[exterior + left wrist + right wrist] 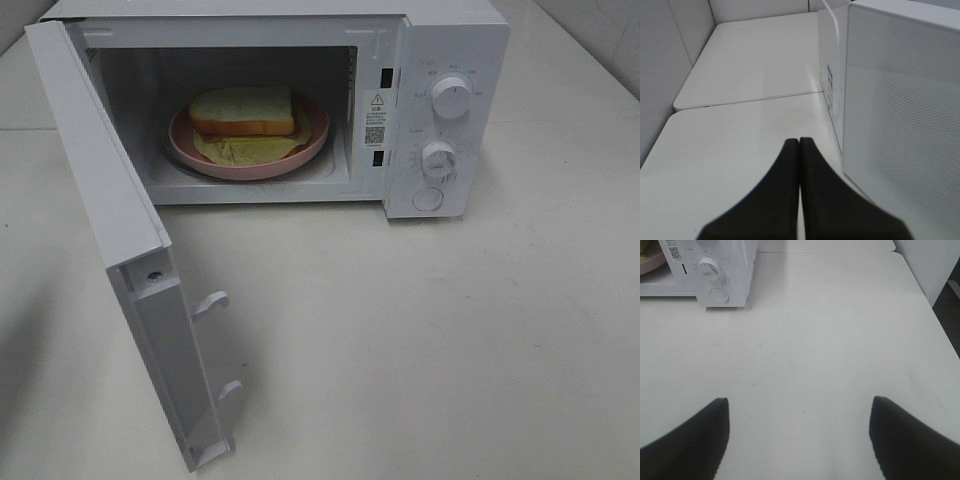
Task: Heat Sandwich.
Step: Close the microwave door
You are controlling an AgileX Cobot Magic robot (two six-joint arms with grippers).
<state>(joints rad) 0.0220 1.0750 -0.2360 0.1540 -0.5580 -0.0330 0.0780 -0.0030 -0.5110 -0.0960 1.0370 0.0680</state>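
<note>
One sandwich [243, 110] in microwave [488, 60], door [92, 170] open

The microwave [440, 40] stands on the bench [420, 340]; its door [110, 230] stands open at the microwave's left side, reaching forward; inside the microwave lies the plate [305, 150]; the sandwich [243, 110] rests on the plate's rear part; two knobs, upper [451, 97] above lower [439, 160], sit on the microwave's right front.

White table [420, 340], matte, faint scuffs. Seam [750, 97] between two slabs visible in left wrist view. White microwave [445, 60] sits directly on tabletop at 12 o'clock. Microwave door [100, 220] open, swung toward 7 o'clock above surface.
</note>
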